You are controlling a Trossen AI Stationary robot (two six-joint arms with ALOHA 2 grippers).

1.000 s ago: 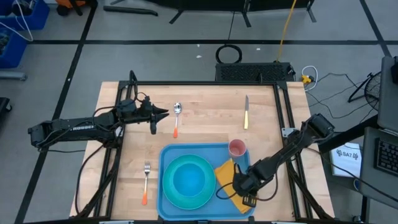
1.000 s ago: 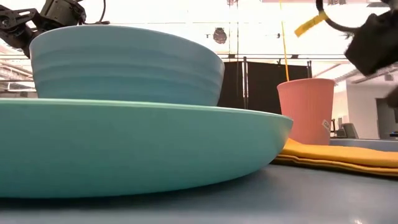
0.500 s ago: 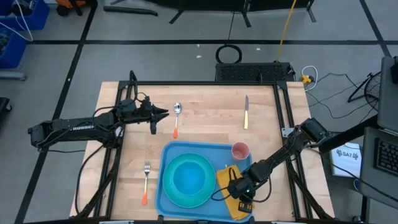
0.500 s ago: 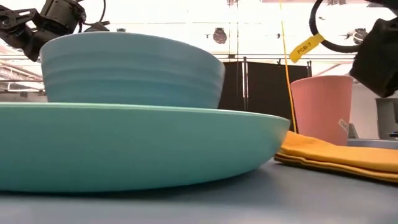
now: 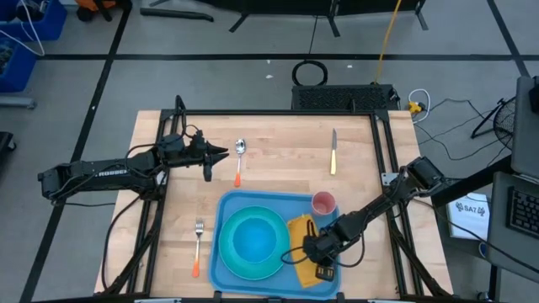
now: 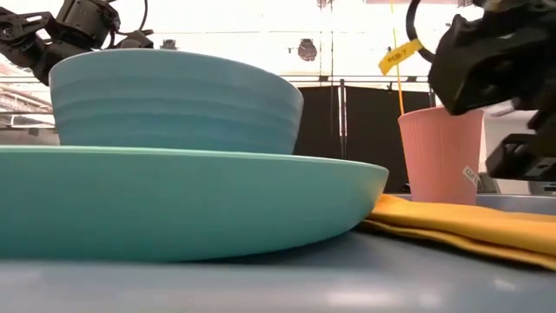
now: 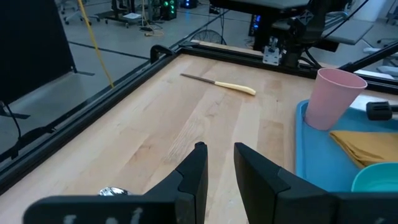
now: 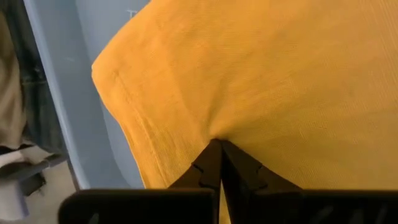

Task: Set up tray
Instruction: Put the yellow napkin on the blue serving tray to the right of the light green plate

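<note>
Right pincer (image 5: 310,249) pinching orange napkin (image 5: 303,231) on the blue tray (image 5: 221,268), left pincer (image 5: 221,153) narrowly apart, hovering over bench (image 5: 278,172)

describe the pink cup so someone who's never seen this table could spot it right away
Start at the large flat blue plastic tray near the front of the wooden table. At the tray's back right corner, behind the folded orange-yellow cloth napkin and right of the round turquoise plate, stands the pink ribbed plastic cup. It is the only pink, upright thing there.
</note>
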